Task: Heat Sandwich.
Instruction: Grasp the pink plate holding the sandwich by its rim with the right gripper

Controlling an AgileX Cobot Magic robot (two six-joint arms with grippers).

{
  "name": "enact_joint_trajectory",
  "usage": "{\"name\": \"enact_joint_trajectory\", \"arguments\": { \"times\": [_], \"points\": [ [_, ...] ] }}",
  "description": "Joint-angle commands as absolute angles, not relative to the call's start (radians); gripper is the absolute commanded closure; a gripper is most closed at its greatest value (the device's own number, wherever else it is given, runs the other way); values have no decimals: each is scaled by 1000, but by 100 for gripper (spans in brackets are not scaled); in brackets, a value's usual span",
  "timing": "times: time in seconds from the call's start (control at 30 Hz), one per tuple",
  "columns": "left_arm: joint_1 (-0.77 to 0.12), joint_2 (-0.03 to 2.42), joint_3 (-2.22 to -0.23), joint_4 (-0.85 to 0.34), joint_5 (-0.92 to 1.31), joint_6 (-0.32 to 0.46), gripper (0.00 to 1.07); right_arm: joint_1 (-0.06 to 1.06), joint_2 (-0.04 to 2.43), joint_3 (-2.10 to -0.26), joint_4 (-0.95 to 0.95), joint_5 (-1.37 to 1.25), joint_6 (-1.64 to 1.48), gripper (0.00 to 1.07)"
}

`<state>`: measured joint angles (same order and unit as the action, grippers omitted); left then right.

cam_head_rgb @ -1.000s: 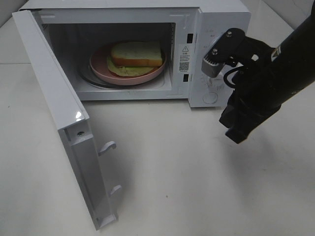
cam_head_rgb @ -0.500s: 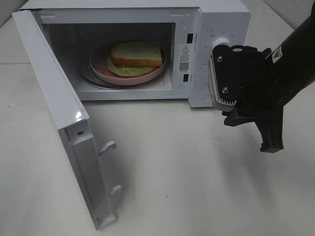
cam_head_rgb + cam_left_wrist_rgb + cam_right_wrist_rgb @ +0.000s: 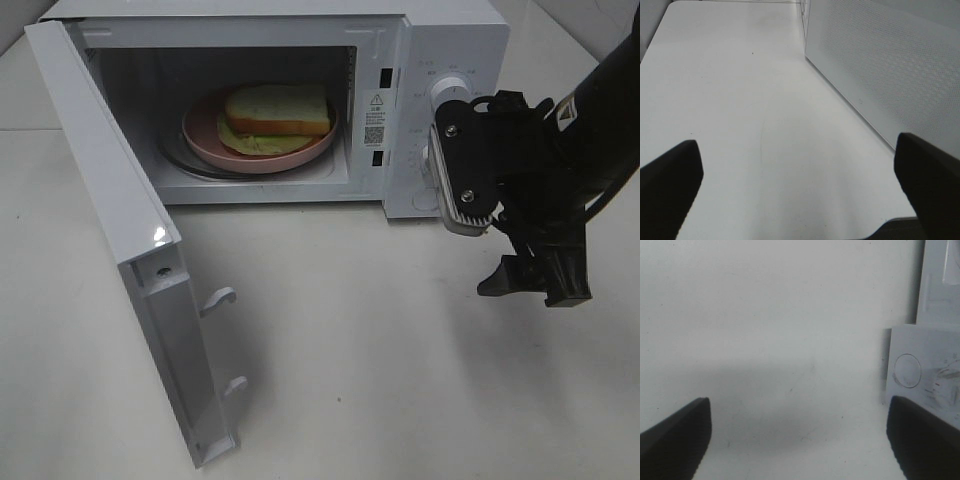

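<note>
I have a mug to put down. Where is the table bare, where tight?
Bare table: in front of the microwave, between its open door and the right gripper; also left of the door. Crowded: by the control panel, where that gripper hangs, and the cavity, filled by plate and sandwich.

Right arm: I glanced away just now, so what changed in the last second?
The right gripper swung round beside the microwave dial and its jaws stayed wide open; it holds nothing. The sandwich, plate and open door stayed put.
</note>
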<state>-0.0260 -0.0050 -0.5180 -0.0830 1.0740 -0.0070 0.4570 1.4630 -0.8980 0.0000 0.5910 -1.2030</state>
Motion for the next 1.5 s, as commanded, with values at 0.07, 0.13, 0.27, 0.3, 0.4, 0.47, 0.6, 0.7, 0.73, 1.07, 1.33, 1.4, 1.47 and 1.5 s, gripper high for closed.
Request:
{"name": "enact_joint_trajectory", "arguments": {
  "times": [0.07, 0.13, 0.27, 0.3, 0.4, 0.47, 0.6, 0.7, 0.73, 1.07, 1.33, 1.4, 1.47, 1.5],
  "points": [
    [-22, -20, -517, -91, 1070, -10, 7, 456, 1454, -902, -29, 591, -1202, 13],
    [-22, -20, -517, -91, 1070, -10, 7, 461, 1454, -904, -43, 590, -1202, 14],
    [-22, -20, -517, -91, 1070, -10, 7, 485, 1457, -924, -85, 592, -1194, 15],
    [-22, -20, -517, -91, 1070, -10, 7, 506, 1461, -949, -123, 593, -1173, 15],
    [-22, -20, -517, -91, 1070, -10, 7, 529, 1483, -997, -159, 603, -1149, 16],
    [-22, -20, -517, -91, 1070, -10, 7, 542, 1505, -1022, -159, 604, -1149, 16],
    [-22, -20, -517, -91, 1070, -10, 7, 560, 1542, -1059, -169, 603, -1149, 17],
    [-22, -20, -517, -91, 1070, -10, 7, 582, 1596, -1115, -192, 599, -1149, 18],
    [-22, -20, -517, -91, 1070, -10, 7, 582, 1596, -1115, -192, 599, -1149, 18],
    [-22, -20, -517, -91, 1070, -10, 7, 603, 1719, -1242, -188, 575, -1149, 20],
    [-22, -20, -517, -91, 1070, -10, 7, 620, 1828, -1345, -187, 555, -1111, 22],
    [-22, -20, -517, -91, 1070, -10, 7, 629, 1840, -1356, -187, 547, -1111, 22],
    [-22, -20, -517, -91, 1070, -10, 7, 631, 1857, -1379, -189, 538, -1111, 22],
    [-22, -20, -517, -91, 1070, -10, 7, 640, 1880, -1401, -188, 526, -1107, 23]
  ]
}}
